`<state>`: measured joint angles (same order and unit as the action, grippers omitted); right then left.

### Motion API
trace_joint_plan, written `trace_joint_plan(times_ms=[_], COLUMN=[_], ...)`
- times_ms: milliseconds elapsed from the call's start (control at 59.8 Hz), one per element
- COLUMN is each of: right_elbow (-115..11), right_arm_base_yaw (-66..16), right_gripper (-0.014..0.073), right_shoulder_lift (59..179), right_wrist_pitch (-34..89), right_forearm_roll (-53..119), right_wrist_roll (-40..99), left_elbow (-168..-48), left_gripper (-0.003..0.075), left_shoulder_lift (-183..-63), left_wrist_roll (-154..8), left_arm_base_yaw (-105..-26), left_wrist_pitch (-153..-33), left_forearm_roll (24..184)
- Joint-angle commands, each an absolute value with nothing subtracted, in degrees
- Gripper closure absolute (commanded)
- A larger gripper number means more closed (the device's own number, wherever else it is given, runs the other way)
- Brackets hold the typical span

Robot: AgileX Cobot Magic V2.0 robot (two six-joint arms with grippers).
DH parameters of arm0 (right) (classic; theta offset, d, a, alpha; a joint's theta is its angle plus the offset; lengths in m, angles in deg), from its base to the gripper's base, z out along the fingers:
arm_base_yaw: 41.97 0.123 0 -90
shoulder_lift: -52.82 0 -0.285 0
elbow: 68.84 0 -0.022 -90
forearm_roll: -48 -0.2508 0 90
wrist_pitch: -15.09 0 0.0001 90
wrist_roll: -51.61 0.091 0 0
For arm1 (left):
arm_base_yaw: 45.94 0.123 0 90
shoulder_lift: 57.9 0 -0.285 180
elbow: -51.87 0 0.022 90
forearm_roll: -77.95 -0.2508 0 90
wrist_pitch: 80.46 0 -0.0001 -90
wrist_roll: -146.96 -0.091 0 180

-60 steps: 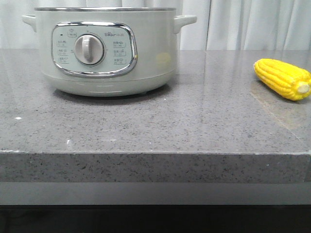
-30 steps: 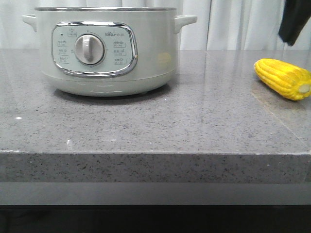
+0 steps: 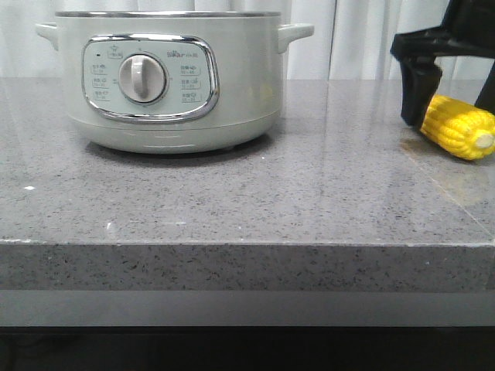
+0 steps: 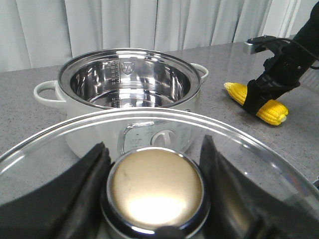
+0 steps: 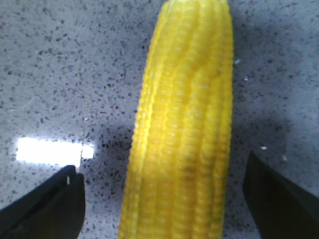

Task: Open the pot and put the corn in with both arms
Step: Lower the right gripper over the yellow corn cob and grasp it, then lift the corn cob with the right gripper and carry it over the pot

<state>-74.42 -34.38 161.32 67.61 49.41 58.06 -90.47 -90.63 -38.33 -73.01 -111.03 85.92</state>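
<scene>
Two tools share the work: left tool (image 4: 152, 191) grips the glass lid (image 4: 154, 144) by its knob, leaving the pot (image 3: 166, 77) open. Right of the pot on the tabletop (image 3: 247, 201), the corn (image 3: 458, 127) lies between the wide-open right tool (image 3: 452, 100) fingers; closing comes next.

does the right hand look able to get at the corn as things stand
Probably yes: the right hand is open, its fingers either side of the corn lying on the counter, with nothing between them.

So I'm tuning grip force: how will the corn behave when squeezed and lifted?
The corn looks rigid, so it probably won't flex. Its round, tapered body may roll on the smooth counter if nudged off-centre. Ridged kernels likely help the right gripper hold.
</scene>
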Motion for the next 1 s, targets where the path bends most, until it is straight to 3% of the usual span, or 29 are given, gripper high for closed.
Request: trace_joint_plan(times_ms=[0,100,251,385,987], right_elbow=[-76.6,-76.8,-76.8,-77.0,-77.0], right_arm_base_yaw=[-34.5,-34.5,-34.5,-34.5,-30.7], right_gripper=[-0.0051,-0.0009,0.0189,0.0286,0.0293], right_shoulder_lift=[160.0,160.8,160.8,160.4,144.4], right_wrist_pitch=[67.3,68.7,70.0,71.0,76.6], right_forearm_roll=[50.3,50.3,50.3,50.3,46.4], right_wrist_roll=[57.5,56.9,56.7,56.7,55.1], left_elbow=[-92.7,-92.7,-92.7,-92.7,-92.7], left_gripper=[0.0501,0.0501,0.0501,0.0501,0.0501], left_shoulder_lift=[-90.7,-90.7,-90.7,-90.7,-90.7], left_wrist_roll=[-38.0,-38.0,-38.0,-38.0,-38.0], left_arm_base_yaw=[-73.4,-73.4,-73.4,-73.4,-73.4], left_wrist_pitch=[-102.0,-102.0,-102.0,-102.0,-102.0], left_forearm_roll=[86.9,86.9,86.9,86.9,86.9])
